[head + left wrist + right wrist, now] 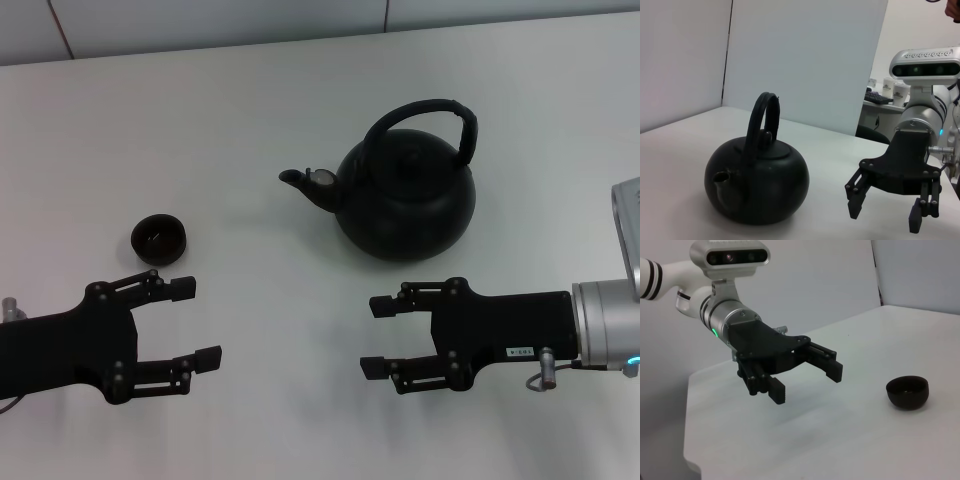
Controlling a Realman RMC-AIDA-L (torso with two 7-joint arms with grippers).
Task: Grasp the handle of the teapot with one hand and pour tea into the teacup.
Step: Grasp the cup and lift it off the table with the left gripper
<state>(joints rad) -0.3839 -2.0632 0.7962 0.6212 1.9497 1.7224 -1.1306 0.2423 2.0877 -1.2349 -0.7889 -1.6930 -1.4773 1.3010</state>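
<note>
The matte black teapot (405, 205) stands upright on the white table, right of the middle, with its spout pointing left toward the teacup. Its arched handle (440, 107) stands up over the lid. The teapot also shows in the left wrist view (760, 185), with the handle (760, 115) edge-on. The small black teacup (160, 239) sits at the left and also shows in the right wrist view (907, 391). My left gripper (197, 322) is open and empty, just in front of the teacup. My right gripper (376, 337) is open and empty, in front of the teapot, apart from it.
The white table (260, 130) ends at a grey wall at the back. A white partition stands behind the teapot in the left wrist view. A desk with paper cups (892, 90) lies beyond the table. The table's edge (687, 440) shows behind the left arm.
</note>
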